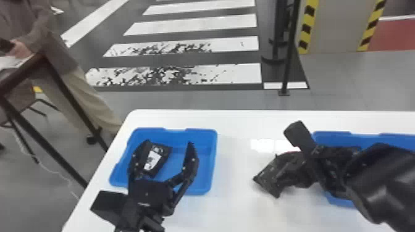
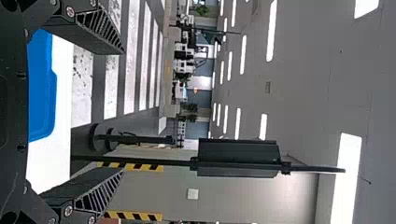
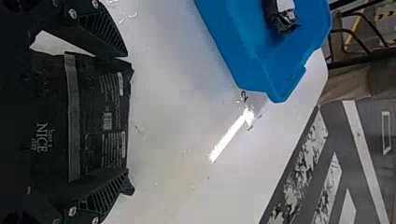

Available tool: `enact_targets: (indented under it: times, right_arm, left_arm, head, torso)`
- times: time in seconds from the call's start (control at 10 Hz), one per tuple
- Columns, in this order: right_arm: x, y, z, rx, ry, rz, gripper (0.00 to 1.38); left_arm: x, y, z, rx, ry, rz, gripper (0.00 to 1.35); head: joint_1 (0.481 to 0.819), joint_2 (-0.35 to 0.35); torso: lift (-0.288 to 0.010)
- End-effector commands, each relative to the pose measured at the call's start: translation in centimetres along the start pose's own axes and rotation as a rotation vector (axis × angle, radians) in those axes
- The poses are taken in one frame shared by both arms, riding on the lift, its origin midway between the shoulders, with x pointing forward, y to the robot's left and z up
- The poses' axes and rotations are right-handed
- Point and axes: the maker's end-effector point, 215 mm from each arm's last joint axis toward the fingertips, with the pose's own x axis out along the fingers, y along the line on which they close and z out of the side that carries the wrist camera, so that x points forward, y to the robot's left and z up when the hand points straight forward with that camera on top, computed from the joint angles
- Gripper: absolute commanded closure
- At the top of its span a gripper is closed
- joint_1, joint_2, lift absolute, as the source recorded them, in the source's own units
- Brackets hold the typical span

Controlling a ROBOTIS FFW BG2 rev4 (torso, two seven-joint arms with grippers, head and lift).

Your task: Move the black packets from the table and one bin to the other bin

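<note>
Clamping a black packet (image 3: 95, 116) over the bench (image 1: 234, 172), your right tool (image 1: 282, 172) is closed on it, while your left tool (image 1: 167, 143) has its fingers apart near another packet (image 1: 153, 158) in the bin (image 1: 213, 160).

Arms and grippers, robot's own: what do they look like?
All black. The left gripper and the right gripper match: tapering fingers with slatted sides and bright round screws near their bases. In the head view, the left gripper's dark, boxy body bears a small pale marking, and the right arm has smooth, rounded covers with a slight sheen.
</note>
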Motion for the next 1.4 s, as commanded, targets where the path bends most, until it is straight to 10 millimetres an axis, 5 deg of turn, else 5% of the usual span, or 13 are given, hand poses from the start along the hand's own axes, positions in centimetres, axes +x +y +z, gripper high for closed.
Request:
enact_targets:
  times: [0.0, 0.1, 0.3, 0.4, 0.8, 1.0, 1.1, 1.3]
  right_arm:
    - [0.1, 0.1, -0.8, -0.026, 0.060, -0.012, 0.16]
    - [0.2, 0.0, -1.1, -0.037, 0.079, -0.015, 0.24]
    - [0.2, 0.0, -1.4, -0.038, 0.096, -0.025, 0.88]
    - [0.1, 0.4, -1.0, -0.040, 0.090, -0.028, 1.03]
    - [-3.4, 0.6, 6.2, -0.093, -0.089, -0.118, 1.12]
    - [-10.5, -3.0, 9.2, -0.079, -0.231, -0.298, 1.12]
    - [-14.8, -6.6, 6.9, -0.020, -0.225, -0.427, 1.12]
    - [-20.0, -11.3, -0.6, 0.099, -0.121, -0.583, 1.12]
  left_arm:
    - [0.0, 0.1, -0.1, -0.001, 0.001, 0.003, 0.14]
    - [0.0, 0.1, -0.1, -0.001, -0.001, 0.003, 0.14]
    - [0.0, 0.1, -0.1, -0.001, -0.004, 0.003, 0.14]
    - [-0.1, 0.3, 0.0, 0.002, -0.006, 0.006, 0.14]
    - [-0.5, 1.0, 0.2, 0.012, -0.014, 0.017, 0.14]
    - [-0.9, 1.3, 0.1, 0.016, -0.014, 0.021, 0.14]
    - [-1.0, 1.5, 0.1, 0.019, -0.014, 0.024, 0.14]
    - [-1.2, 1.6, 0.0, 0.020, -0.011, 0.026, 0.14]
  head:
    - [0.695, 0.187]
    - [0.695, 0.186]
    - [0.695, 0.183]
    - [0.695, 0.181]
    - [0.695, 0.211]
    - [0.695, 0.210]
    - [0.695, 0.186]
    - [0.695, 0.103]
  torso:
    - [-0.110]
    - [-0.110]
    - [-0.110]
    - [-0.110]
    - [-0.110]
    - [-0.110]
    - [-0.110]
    - [-0.110]
